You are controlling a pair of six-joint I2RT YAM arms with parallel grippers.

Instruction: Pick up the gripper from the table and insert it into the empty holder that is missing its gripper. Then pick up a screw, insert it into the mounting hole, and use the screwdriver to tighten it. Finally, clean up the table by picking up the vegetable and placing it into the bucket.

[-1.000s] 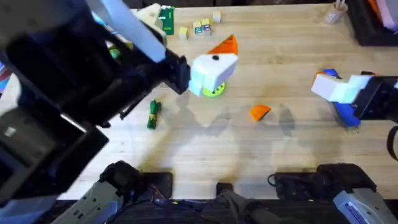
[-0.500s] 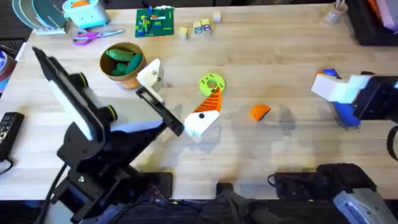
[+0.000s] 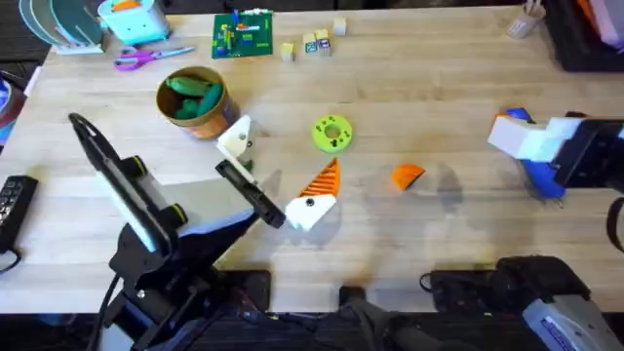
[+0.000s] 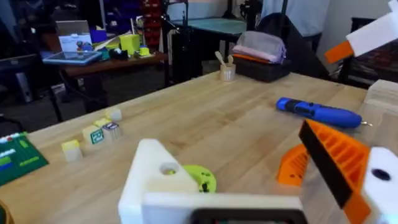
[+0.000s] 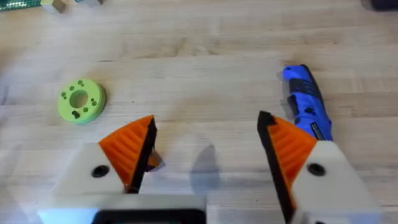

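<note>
My right end effector (image 5: 208, 127) hung wide open and empty; the small orange ribbed plastic wedge gripper (image 3: 408, 175) lay on the worktop (image 3: 439, 78) to its left, the bare white plastic holder (image 3: 237, 139) farther that way.

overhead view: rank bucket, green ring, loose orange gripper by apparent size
1. bucket, clearly largest.
2. green ring.
3. gripper, loose on the table; close to the ring, so that order is unsure.

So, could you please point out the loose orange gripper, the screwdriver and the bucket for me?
loose orange gripper (image 3: 409, 176), overhead view, middle of its orange body.
screwdriver (image 4: 318, 112), left wrist view, middle of the blue handle.
bucket (image 3: 209, 114), overhead view, tan-orange side wall.
</note>
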